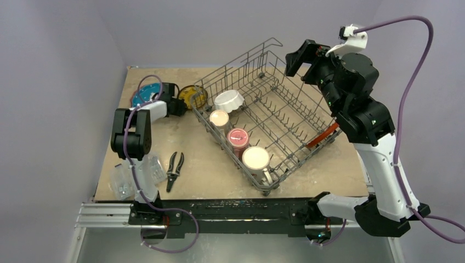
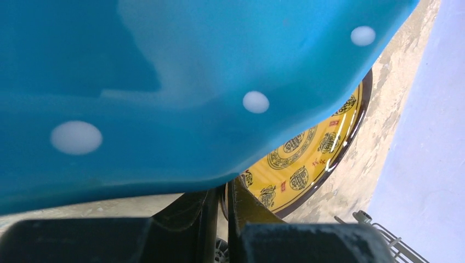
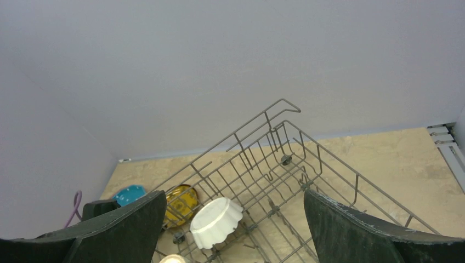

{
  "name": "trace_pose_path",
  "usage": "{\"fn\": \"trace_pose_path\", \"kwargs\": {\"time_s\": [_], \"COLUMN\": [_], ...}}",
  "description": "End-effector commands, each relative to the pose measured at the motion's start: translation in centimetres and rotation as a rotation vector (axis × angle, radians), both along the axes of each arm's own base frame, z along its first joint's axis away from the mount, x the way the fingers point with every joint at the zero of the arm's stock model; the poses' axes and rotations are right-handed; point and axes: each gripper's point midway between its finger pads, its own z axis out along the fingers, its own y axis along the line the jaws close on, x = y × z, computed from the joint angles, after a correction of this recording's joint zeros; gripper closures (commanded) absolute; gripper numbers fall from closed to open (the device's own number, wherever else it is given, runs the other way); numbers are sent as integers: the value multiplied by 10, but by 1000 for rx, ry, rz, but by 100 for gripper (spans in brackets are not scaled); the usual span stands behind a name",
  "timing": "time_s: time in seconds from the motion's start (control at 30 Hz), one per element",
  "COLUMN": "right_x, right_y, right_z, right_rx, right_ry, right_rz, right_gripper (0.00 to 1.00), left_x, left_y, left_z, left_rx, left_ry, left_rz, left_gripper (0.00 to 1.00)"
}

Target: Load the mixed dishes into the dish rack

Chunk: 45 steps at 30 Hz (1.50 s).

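At ten o'clock, the left gripper (image 2: 226, 204) is pinched narrow beside the yellow plate (image 2: 307, 159). The right gripper (image 3: 234, 197) is spread wide.

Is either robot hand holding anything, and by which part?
The left gripper looks pinched shut on the near rim of the yellow plate, though the blue plate hides the contact. The right gripper is open, empty.

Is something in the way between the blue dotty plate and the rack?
Yes. The yellow plate lies between the blue plate and the dish rack, close beside its left wall.
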Motion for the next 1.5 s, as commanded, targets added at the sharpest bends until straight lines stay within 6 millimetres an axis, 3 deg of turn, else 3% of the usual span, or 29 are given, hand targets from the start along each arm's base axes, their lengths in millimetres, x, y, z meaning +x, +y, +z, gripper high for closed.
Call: {"fn": "trace_pose_path", "kwargs": {"time_s": [0.0, 0.3, 0.47, 0.5, 0.67, 0.83, 1.0, 1.13, 1.27, 1.47], "right_x": [-13, -12, -8, -9, -14, -12, -9, -17, -25, -41], "right_y": [-17, -17, -9, -8, -3, 7, 22, 33, 34, 23], "right_z": [13, 12, 8, 8, 1, -9, -21, -29, -30, -36], "right_rx": [-7, -4, -4, -4, -8, -15, 8, 61, 122, 210], "right_ry": [-41, -75, -75, -73, -39, 0, 73, 101, 103, 152], "right_rz": [-38, -39, -5, 1, 41, 83, 146, 207, 227, 193], "right_gripper": [2, 2, 2, 2, 2, 2, 2, 2, 2, 2], "left_x": [15, 33, 42, 42, 33, 11, -16, -50, -92, -143], "left_y": [17, 15, 24, 38, 60, 49, 0, -69, -145, -218], "left_z": [36, 129, 182, 192, 266, 342, 397, 422, 426, 426], "left_rx": [37, -28, -23, -20, 25, 103, 99, 38, -68, -181], "left_ry": [-98, -278, -387, -406, -574, -727, -868, -943, -954, -941], "left_rz": [11, 4, 13, 39, 48, -79, -271, -451, -622, -764], "left_gripper": [100, 100, 100, 100, 100, 100, 100, 100, 100, 100]}}
